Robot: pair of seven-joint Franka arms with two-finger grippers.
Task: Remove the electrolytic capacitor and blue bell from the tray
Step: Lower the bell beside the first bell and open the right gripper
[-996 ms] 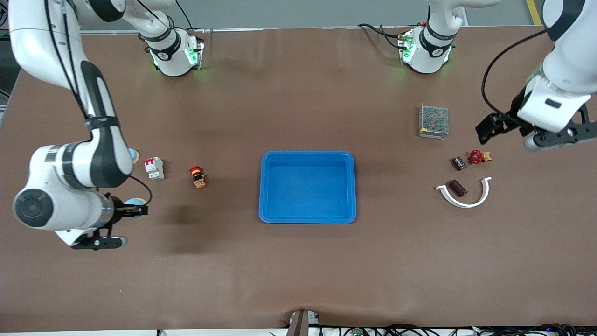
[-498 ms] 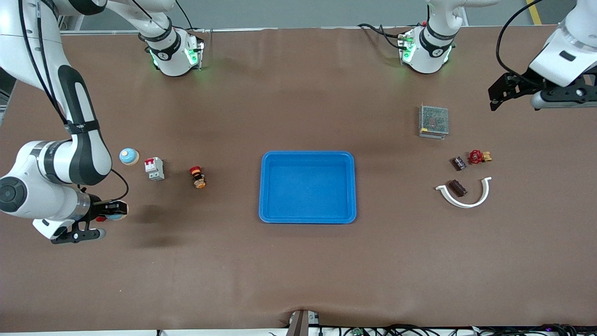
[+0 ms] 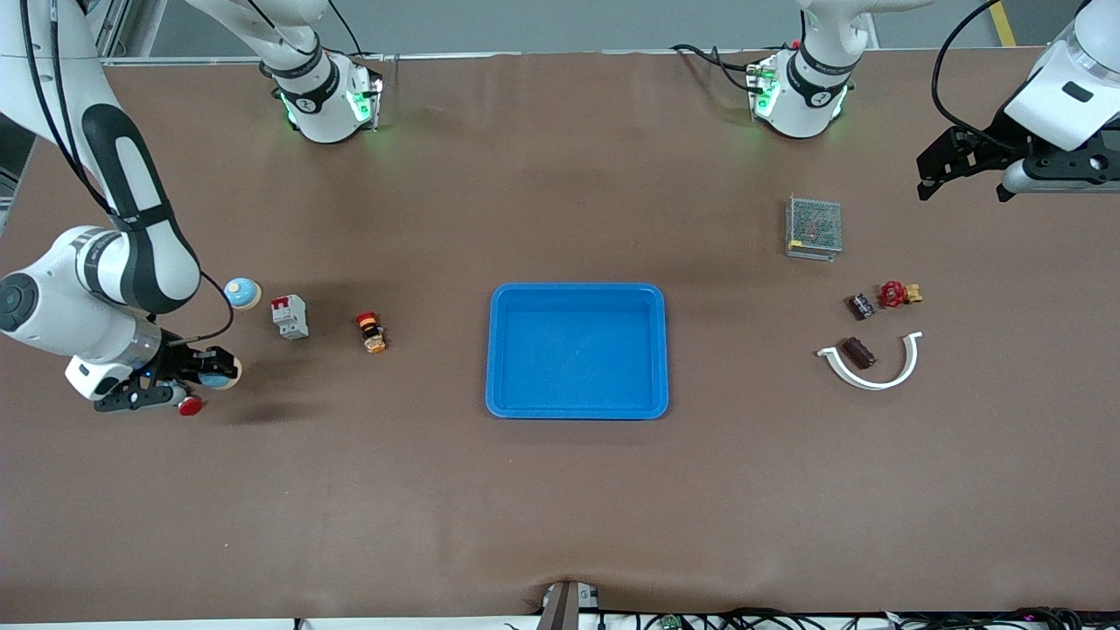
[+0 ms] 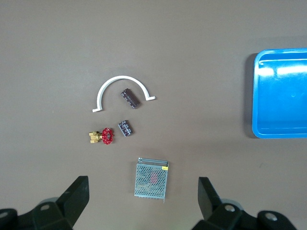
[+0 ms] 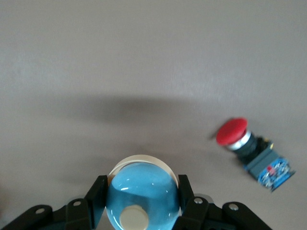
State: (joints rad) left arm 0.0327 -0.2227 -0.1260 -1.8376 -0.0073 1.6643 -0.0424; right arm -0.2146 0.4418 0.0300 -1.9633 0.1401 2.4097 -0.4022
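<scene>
A blue dome bell [image 5: 142, 194] with a cream rim and a white button sits between the fingers of my right gripper [image 5: 142, 188], which is shut on it. In the front view the right gripper [image 3: 213, 368] hangs over the right arm's end of the table, above a red push button [image 3: 189, 404]. A second blue bell [image 3: 241, 292] stands on the table. A small dark capacitor [image 3: 861, 305] [image 4: 126, 128] lies by a red valve [image 3: 893, 294]. My left gripper [image 3: 943, 169] [image 4: 142, 199] hangs open and empty, high over the left arm's end.
A blue tray [image 3: 577, 411] sits mid-table. A white breaker [image 3: 290, 316] and an orange-red switch [image 3: 371, 332] lie between it and the table bell. A metal mesh box [image 3: 814, 227], a white arc [image 3: 906, 371] and a dark part [image 3: 858, 352] inside it lie at the left arm's end.
My right arm swung toward its end of the table with the bell, uncovering the second bell and the red push button. My left arm drew up toward the bases.
</scene>
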